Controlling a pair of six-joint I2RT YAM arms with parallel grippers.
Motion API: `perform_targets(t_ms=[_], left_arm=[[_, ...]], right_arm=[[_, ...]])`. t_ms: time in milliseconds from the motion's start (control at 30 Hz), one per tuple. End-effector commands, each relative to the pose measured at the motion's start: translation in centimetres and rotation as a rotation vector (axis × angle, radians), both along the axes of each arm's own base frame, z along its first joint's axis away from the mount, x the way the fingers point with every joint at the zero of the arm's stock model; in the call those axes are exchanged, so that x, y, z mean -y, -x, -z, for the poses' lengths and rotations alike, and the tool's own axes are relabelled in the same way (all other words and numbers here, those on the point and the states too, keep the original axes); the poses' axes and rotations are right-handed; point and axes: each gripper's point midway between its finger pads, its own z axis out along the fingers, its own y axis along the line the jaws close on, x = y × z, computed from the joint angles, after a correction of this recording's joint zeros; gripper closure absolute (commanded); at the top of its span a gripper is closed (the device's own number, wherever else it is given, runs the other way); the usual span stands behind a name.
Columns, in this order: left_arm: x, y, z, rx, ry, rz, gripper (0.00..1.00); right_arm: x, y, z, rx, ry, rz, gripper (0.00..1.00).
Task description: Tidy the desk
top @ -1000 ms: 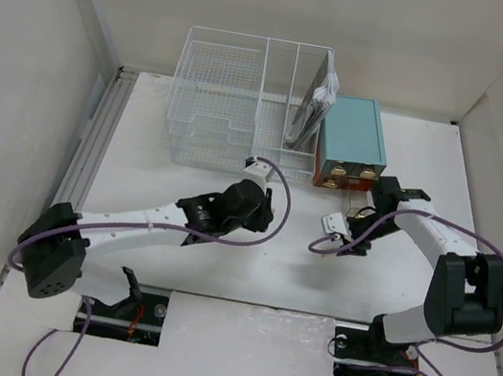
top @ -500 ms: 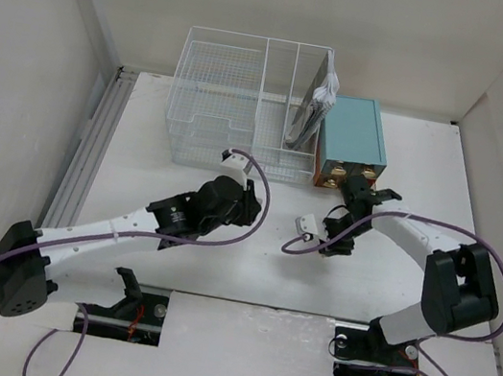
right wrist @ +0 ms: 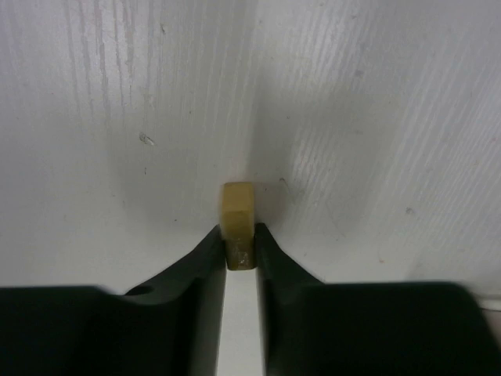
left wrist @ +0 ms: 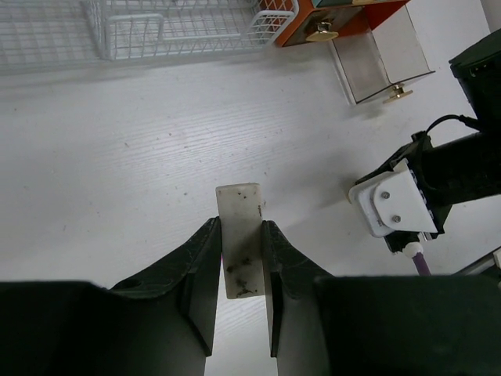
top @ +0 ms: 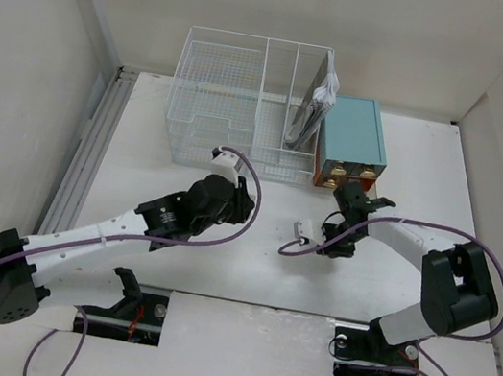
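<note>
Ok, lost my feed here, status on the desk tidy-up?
Left gripper shut on white block. Right gripper shut on small tan block, down at the desk. Teal box drawer open close by.

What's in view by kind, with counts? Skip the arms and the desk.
Storage units: 2 (white wire-mesh rack, teal box with small drawers)
Small rectangular blocks: 2 (speckled white block in left gripper, tan block in right gripper)
Paper: 1 (grey-white paper bundle, standing in rack)
Total: 5
</note>
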Motion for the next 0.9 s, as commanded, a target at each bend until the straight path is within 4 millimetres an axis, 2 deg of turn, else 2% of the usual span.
perform_targets(t_ms=[0,67,133,200,267,333,400,467,500,533,567,600,633,667,733,833,867], left_arm=[[0.1,-0.2,-0.7,0.018,0.031,-0.004,1.0],[0.5,-0.2,-0.5,0.014,0.034,0.005,1.0],[1.1,-0.1,-0.3,0.008,0.047,0.03,1.0],[1.8,-0.2,-0.6,0.016,0.072,0.048,1.0],[2.8,0.0,-0.4,0.009,0.081,0.09,1.0],[3.6,-0.2,0.2,0.002,0.085,0.107,1.0],[4.8,-0.3,-0.3,0.013,0.099,0.152,1.0],[6.3,-0.3,-0.4,0.021,0.129,0.205,1.0],[6.8,-0.3,-0.3,0.021,0.139,0.221,1.0],[7.4,-0.4,-0.7,0.031,0.148,0.24,1.0],[8.0,-0.6,0.0,0.028,0.141,0.256,1.0],[8.7,-0.6,-0.3,0.029,0.156,0.281,1.0],[9.3,-0.7,-0.8,0.042,0.165,0.3,1.0],[9.9,-0.9,-0.5,0.044,0.173,0.311,1.0],[10.9,-1.1,-1.6,0.079,0.194,0.348,1.0],[12.4,-1.0,-2.1,0.106,0.224,0.41,1.0],[13.1,-1.2,-3.2,0.124,0.247,0.426,1.0]], right_arm=[[-0.4,-1.0,-0.3,0.048,-0.006,0.023,0.81],[-0.6,-1.2,-0.8,0.044,-0.034,0.033,0.9],[-1.2,-1.9,-2.6,0.064,-0.099,0.048,0.98],[-1.5,-2.4,-4.6,0.061,-0.194,0.091,1.0],[-1.9,-3.7,-7.4,0.117,-0.269,0.118,1.0],[-0.9,-5.0,-9.1,0.159,-0.296,0.182,1.0],[0.0,-6.7,-11.3,0.232,-0.326,0.245,1.0],[0.9,-7.6,-12.7,0.283,-0.343,0.309,1.0],[1.9,-9.1,-13.2,0.337,-0.334,0.363,1.0],[2.2,-9.6,-13.7,0.366,-0.334,0.387,1.0],[2.9,-10.0,-13.5,0.37,-0.328,0.448,1.0],[3.8,-10.7,-13.4,0.398,-0.309,0.502,1.0],[4.5,-12.1,-14.3,0.455,-0.324,0.538,1.0],[5.1,-12.5,-14.2,0.468,-0.321,0.575,1.0],[6.0,-13.5,-13.7,0.476,-0.307,0.647,1.0],[6.6,-14.8,-12.7,0.461,-0.287,0.704,1.0],[7.2,-15.3,-12.4,0.466,-0.282,0.726,0.99]])
